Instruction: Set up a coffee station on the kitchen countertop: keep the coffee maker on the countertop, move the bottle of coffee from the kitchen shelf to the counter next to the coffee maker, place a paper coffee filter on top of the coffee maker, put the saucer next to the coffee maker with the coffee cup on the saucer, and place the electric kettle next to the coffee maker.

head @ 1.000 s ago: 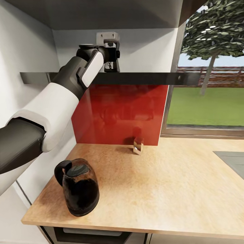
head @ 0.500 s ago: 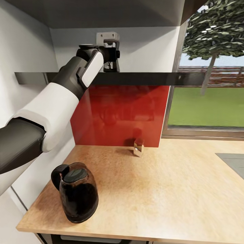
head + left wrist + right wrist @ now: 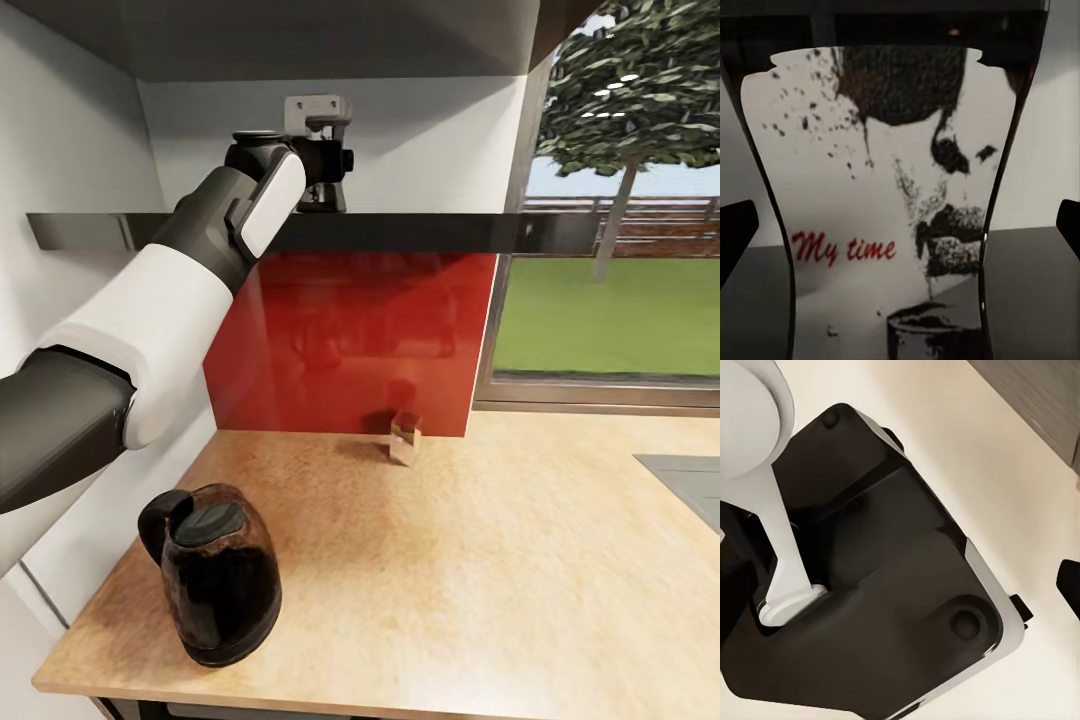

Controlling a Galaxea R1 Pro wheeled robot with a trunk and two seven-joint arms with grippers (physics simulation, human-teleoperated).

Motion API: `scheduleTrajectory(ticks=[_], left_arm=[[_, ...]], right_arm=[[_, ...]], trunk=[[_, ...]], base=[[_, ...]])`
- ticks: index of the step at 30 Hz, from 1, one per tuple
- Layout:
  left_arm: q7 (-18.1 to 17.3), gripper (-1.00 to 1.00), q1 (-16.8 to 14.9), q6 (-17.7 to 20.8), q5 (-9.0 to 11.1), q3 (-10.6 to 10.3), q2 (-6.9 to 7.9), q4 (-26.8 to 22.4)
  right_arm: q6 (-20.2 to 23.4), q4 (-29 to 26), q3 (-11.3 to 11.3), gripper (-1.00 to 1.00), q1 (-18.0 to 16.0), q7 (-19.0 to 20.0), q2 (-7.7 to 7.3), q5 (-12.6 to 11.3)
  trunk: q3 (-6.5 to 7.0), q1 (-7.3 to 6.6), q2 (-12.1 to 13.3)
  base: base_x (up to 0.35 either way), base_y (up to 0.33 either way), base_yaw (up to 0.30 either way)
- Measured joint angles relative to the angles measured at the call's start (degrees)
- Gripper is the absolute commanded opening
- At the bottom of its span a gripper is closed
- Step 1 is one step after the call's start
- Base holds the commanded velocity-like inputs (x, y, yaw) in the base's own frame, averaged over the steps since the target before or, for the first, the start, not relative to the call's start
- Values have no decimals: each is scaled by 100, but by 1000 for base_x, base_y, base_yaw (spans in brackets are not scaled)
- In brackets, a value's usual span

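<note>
My left arm reaches up to the black kitchen shelf [image 3: 430, 232]. There my left gripper [image 3: 328, 190] stands open around the bottle of coffee [image 3: 885, 187]. The bottle's white label reads "My time", and a dark fingertip [image 3: 736, 232] shows at each side of it, apart from the glass. The electric kettle [image 3: 215, 575], smoky glass with a black lid and handle, stands at the near left corner of the tan kitchen countertop [image 3: 500, 560]. My right gripper [image 3: 900, 585] hangs low over my own dark base, one fingertip [image 3: 1069, 585] far out to the side, open and empty.
A small clear glass block [image 3: 405, 437] stands at the foot of the red backsplash [image 3: 350, 340]. The grey sink [image 3: 690, 480] cuts into the worktop at the right edge. A window [image 3: 610, 250] lies right of the shelf, a white wall on the left.
The whole head picture has shifted slightly, so the camera has moved. My left arm keeps the same pose at the shelf, and the things on the counter stay put.
</note>
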Motion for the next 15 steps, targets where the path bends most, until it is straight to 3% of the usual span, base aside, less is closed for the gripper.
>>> scheduleTrajectory(ticks=[15], left_arm=[[-4, 100, 0, 1, -3, 1, 0, 10]], right_arm=[[0, 0, 0, 100, 0, 0, 0, 0]], trunk=[[0, 0, 0]], base=[[44, -1, 0]])
